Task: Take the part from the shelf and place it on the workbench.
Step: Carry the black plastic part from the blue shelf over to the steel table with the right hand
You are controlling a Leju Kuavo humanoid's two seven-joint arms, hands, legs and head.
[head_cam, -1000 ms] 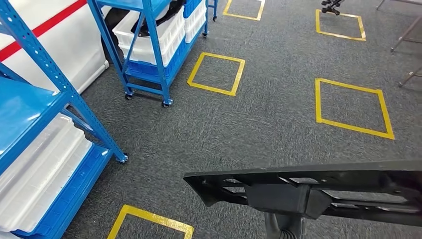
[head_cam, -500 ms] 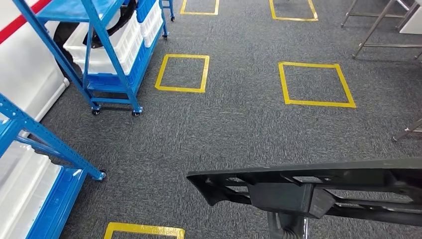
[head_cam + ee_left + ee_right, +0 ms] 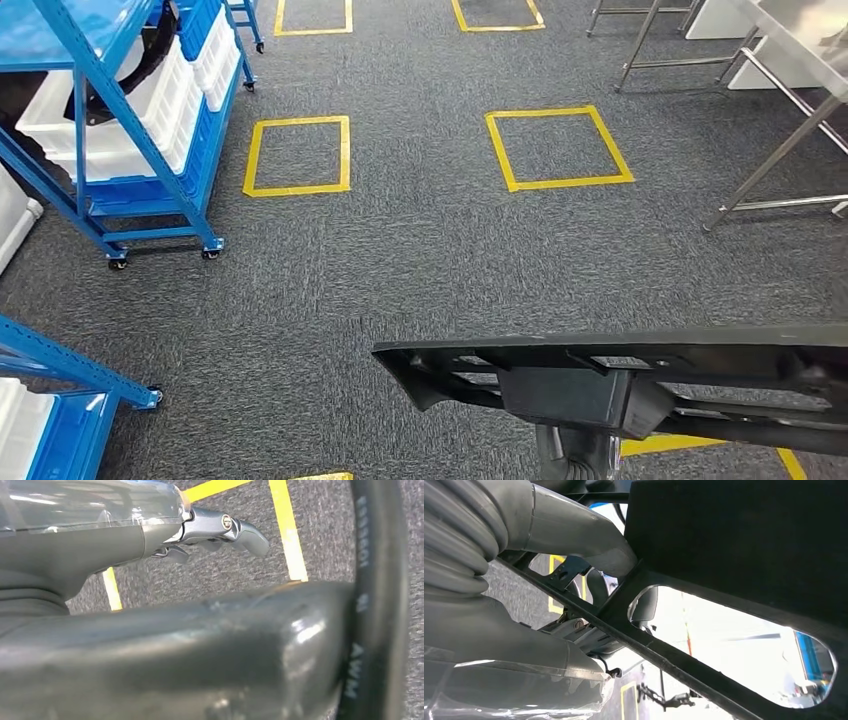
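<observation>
While the black part [image 3: 640,385] is being gripped by the right hand [image 3: 574,555], transport is underway; workbench [image 3: 800,40] ahead-right is being judged next; left hand [image 3: 220,527] state unclear

Dark grey carpet floor [image 3: 420,260] bears yellow tape squares [image 3: 558,148] at twelve o'clock; wheeled blue metal shelving [image 3: 150,150] holding white plastic crates [image 3: 120,120] stands at ten; steel table legs [image 3: 770,165] at two.
</observation>
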